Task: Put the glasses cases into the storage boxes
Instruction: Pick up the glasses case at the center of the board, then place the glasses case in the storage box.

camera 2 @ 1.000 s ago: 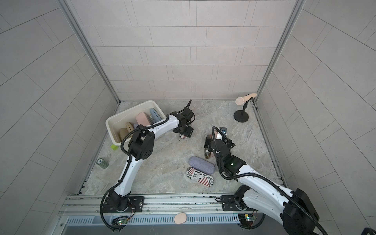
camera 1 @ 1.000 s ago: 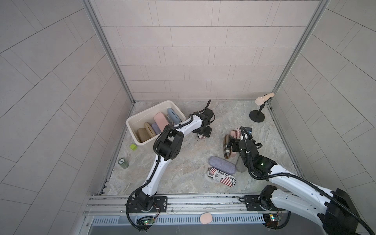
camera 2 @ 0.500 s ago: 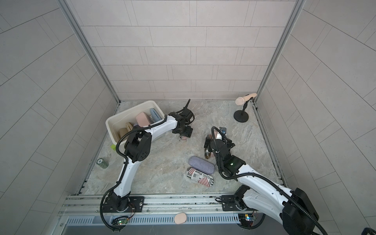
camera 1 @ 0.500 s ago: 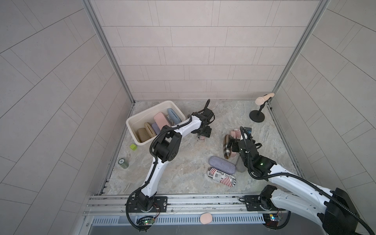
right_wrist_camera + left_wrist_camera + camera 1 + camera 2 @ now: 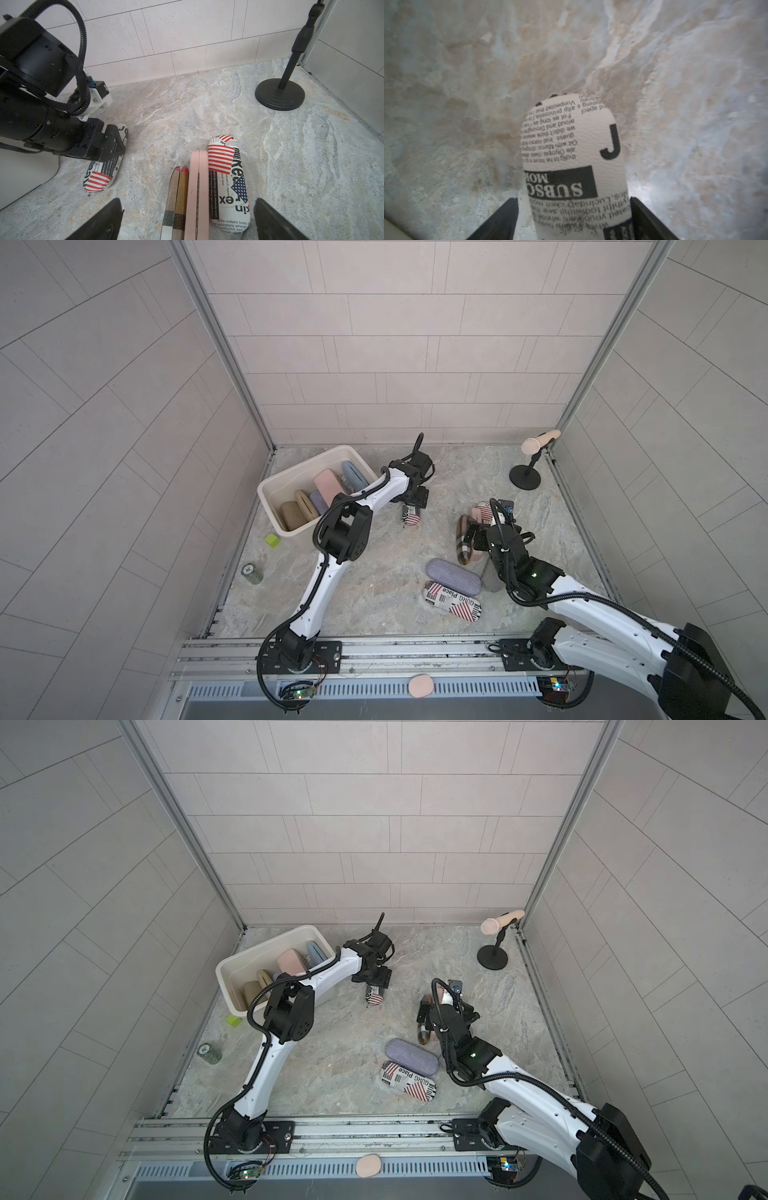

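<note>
A newspaper and flag print glasses case [image 5: 410,516] [image 5: 575,166] lies on the floor just right of the cream storage box [image 5: 307,462] [image 5: 266,946]. My left gripper [image 5: 415,499] [image 5: 574,199] is low over it and open. The case is between its fingers, with a gap showing on one side. In the box lie pink [image 5: 328,487], light blue [image 5: 353,475], lilac and tan cases. My right gripper [image 5: 478,526] [image 5: 187,200] stands wide open over three cases side by side: plaid [image 5: 176,199], pink [image 5: 197,187] and flag print [image 5: 228,182].
A grey-lilac case [image 5: 454,576] and another flag-print case [image 5: 453,600] lie near the front, a grey one [image 5: 492,578] partly under my right arm. A microphone stand [image 5: 525,479] is at the back right. A green cube [image 5: 272,540] and dark can [image 5: 251,573] sit by the left wall.
The left arm's elbow has shifted slightly, and its gripper stays over the newspaper-print case. The right arm has not moved.
</note>
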Controlling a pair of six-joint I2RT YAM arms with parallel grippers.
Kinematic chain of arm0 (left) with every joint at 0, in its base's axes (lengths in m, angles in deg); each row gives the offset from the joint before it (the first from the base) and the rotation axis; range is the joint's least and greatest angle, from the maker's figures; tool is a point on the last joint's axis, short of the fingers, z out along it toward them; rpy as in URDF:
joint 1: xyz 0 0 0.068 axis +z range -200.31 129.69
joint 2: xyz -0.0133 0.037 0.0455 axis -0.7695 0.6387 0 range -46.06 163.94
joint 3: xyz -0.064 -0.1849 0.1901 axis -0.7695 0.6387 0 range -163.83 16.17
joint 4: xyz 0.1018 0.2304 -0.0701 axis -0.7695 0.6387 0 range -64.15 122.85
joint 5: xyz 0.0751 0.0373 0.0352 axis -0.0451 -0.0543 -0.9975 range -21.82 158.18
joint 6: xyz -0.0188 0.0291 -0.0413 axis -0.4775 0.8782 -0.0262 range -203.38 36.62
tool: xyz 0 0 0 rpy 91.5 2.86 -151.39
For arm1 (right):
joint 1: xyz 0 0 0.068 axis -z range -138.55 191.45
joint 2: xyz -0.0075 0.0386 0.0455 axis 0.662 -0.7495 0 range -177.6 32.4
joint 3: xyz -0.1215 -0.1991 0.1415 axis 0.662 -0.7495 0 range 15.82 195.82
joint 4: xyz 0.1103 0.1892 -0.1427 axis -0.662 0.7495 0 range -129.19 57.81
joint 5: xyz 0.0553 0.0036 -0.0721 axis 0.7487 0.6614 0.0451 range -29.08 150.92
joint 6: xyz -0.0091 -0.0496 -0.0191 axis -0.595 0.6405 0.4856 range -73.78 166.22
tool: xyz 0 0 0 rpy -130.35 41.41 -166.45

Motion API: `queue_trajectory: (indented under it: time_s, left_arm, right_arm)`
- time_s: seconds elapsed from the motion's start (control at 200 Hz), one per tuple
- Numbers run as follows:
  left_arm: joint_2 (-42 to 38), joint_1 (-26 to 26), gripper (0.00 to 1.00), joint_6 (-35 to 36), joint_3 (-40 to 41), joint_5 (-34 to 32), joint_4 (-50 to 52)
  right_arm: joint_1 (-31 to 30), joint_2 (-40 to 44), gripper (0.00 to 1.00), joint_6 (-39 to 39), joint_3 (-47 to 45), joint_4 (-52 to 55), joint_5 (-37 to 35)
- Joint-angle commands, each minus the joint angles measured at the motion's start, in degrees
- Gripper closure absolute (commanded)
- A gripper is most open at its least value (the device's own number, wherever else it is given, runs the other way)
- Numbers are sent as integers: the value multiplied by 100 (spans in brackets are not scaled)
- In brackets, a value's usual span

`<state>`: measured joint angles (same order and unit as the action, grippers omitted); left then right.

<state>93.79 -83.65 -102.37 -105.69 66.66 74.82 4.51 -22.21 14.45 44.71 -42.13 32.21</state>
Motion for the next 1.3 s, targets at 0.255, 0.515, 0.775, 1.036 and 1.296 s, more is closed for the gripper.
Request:
queue_trajectory:
  time_s: [0.255, 0.515, 0.775, 1.036, 1.296]
  left_arm:
    - [-625, -102, 37, 182, 506, 129, 87]
    - [-2148, -158, 37, 52, 1229, 274, -388]
    - [-3455, 32, 37, -243, 1793, -27, -854]
    - [-4904, 940, 38, -902, 3362, -243, -1482]
    - [-5400, 2112, 38, -1064, 3994, -335, -1704]
  right_arm:
    - [29, 19, 0, -96, -10, 1, 100]
    - [16, -349, 1, 283, -13, -622, 1302]
    - [-388, -660, 4, 795, 118, -1055, 2269]
    - [-402, -626, 4, 795, 102, -1082, 2291]
    - [-413, -661, 4, 769, 122, -1064, 2233]
